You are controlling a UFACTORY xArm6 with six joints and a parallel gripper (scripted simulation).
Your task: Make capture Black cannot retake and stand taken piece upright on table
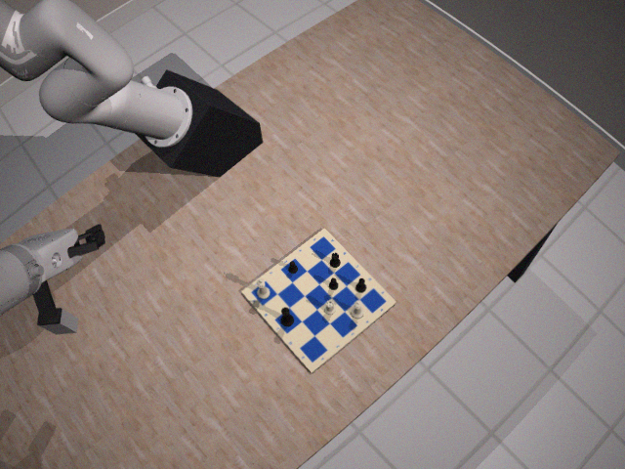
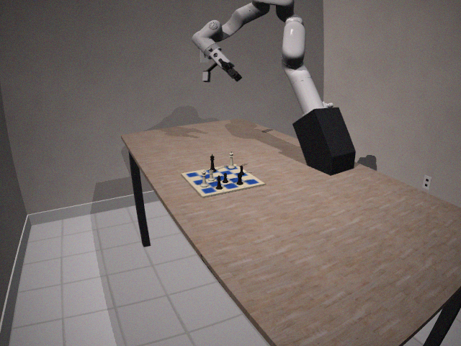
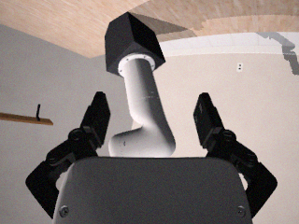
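The gripper (image 1: 92, 239) (image 2: 235, 75) (image 3: 151, 95) is open and empty, high above the table and away from the board (image 1: 311, 367) (image 2: 198, 190). All chess pieces stand upright on the board. A tall white piece (image 1: 262, 289) (image 2: 231, 160) is on the left corner square in the top view. A tall black piece (image 1: 286, 317) (image 2: 212, 163) is on the lower-left edge. A white pawn (image 1: 329, 307) (image 2: 211, 175) and black pawn (image 1: 333, 283) (image 2: 225, 178) are near the middle. Another white piece (image 1: 357, 310) (image 2: 203, 179) and black pieces (image 1: 360, 285) (image 1: 335, 260) (image 2: 218, 183) (image 2: 239, 179) stand rightward. Another black pawn (image 1: 292, 267) (image 2: 240, 170) is upper left.
The arm's black base block (image 1: 217, 133) (image 2: 327, 141) (image 3: 133, 44) stands at the table's long edge, on the wooden table (image 1: 429, 151) (image 2: 316, 241). The board lies nearer the opposite long edge. The edge letters and digits are too small to read.
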